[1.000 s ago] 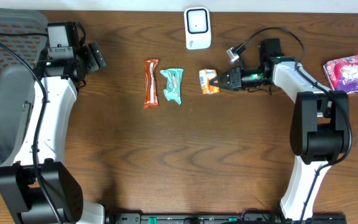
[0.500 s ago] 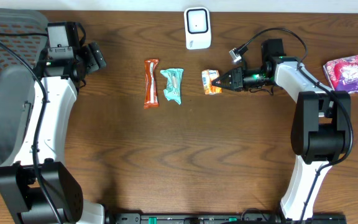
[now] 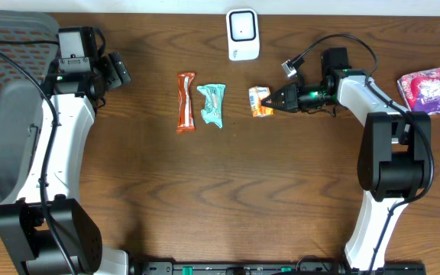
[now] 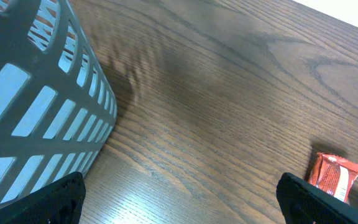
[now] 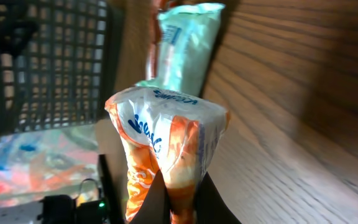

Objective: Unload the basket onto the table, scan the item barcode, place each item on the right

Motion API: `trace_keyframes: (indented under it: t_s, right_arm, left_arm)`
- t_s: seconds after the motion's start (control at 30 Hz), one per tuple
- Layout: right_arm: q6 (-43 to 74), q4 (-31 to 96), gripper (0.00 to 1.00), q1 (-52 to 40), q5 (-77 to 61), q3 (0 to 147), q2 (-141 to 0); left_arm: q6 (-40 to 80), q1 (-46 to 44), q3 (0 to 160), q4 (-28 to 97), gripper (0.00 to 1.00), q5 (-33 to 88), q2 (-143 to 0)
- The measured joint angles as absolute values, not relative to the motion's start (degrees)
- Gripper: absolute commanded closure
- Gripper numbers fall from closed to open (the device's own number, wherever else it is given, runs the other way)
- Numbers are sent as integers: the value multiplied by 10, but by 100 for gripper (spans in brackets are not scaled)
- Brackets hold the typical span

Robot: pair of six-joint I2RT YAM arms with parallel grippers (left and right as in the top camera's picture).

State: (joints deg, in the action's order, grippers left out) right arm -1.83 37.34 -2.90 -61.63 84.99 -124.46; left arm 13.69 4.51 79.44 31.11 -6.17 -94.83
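Overhead, we see the right gripper [image 3: 270, 100] pinched closed on one end of the orange-and-white snack packet [image 3: 259, 101]; the packet sits near the middle of the wooden table [image 3: 228, 191], nearer us than the white scanner [image 3: 243, 34] at the far edge and apart from it; whether it touches the wood we cannot tell. From the right wrist camera the packet stands up out of the closed fingertips, blue lettering on its white face; the teal wrapper [image 3: 212, 105] lies just beyond it, with the red bar [image 3: 186, 101] alongside. A pink packet [image 3: 429, 91] lies at the table's right edge, well apart. The left gripper [image 3: 122, 69] has its jaws spread wide with only bare wood between them; it hangs beside the grey basket [image 3: 6, 107] on the left.
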Motion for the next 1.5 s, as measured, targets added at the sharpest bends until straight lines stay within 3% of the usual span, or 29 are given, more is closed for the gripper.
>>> trace_keyframes:
  t_s: [0.43,0.73,1.0,1.27,1.5]
  right_arm:
    - [79,416,99,-66,-371,860,-1245]
    - [104,491,99,-132,-69,1038,-1251]
    - [10,263,99,-209,164,1093,-1252]
    - [-30,69,99,-242,219,1095,-1276]
    - [-93,11,99,-248,245,1144,-1329]
  left_arm:
    - [137,45,794,311,2,-62,-948]
    - [137,45,794,311,2,-62,-948]
    - [137,45,794,311,2,-62,-948]
    - [137,45,794,311,2,-62,-948]
    - [137,45,794,311,2,-62,-948]
